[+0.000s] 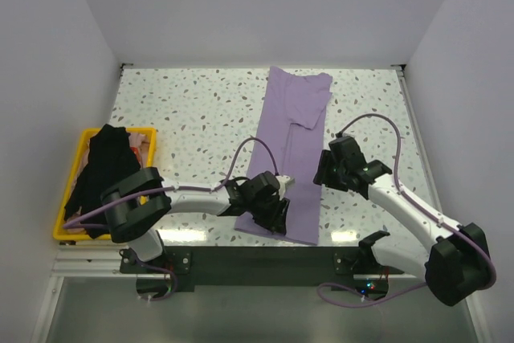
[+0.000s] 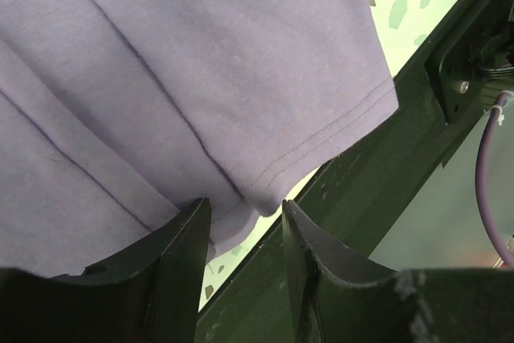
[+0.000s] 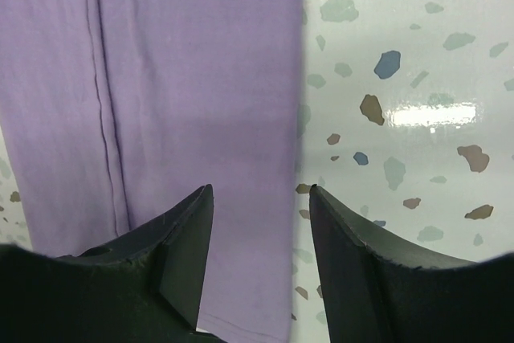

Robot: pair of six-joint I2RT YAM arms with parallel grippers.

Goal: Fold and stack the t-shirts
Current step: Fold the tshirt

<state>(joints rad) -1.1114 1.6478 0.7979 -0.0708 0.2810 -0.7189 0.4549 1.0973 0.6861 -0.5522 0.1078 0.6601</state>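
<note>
Two white walls (image 1: 241, 6) and a back panel close in a speckled terrazzo table (image 1: 193, 110), glossy enough to throw glare near its front edge, where a black rail (image 1: 241, 259) carries both arm bases. At the left side sits a yellow crate (image 1: 60, 230) with the black t-shirt (image 1: 108, 162) heaped in it and spilling over its rim.

On my overhead feed the lavender t-shirt (image 1: 293, 134) lies flat in the middle of the table, folded lengthwise into a long strip that runs from the far edge to just short of the rail.

My left gripper (image 1: 273, 213) is low at about the middle of the strip's near end. Its wrist camera shows the jaws parted, with the hemmed edge dipping into the gap between them and nothing pinched.

My right gripper (image 1: 325, 168) sits at the strip's right edge, about halfway along. Its jaws are also apart and straddle that edge: one finger over lavender fabric, the other over bare terrazzo. It holds nothing.
</note>
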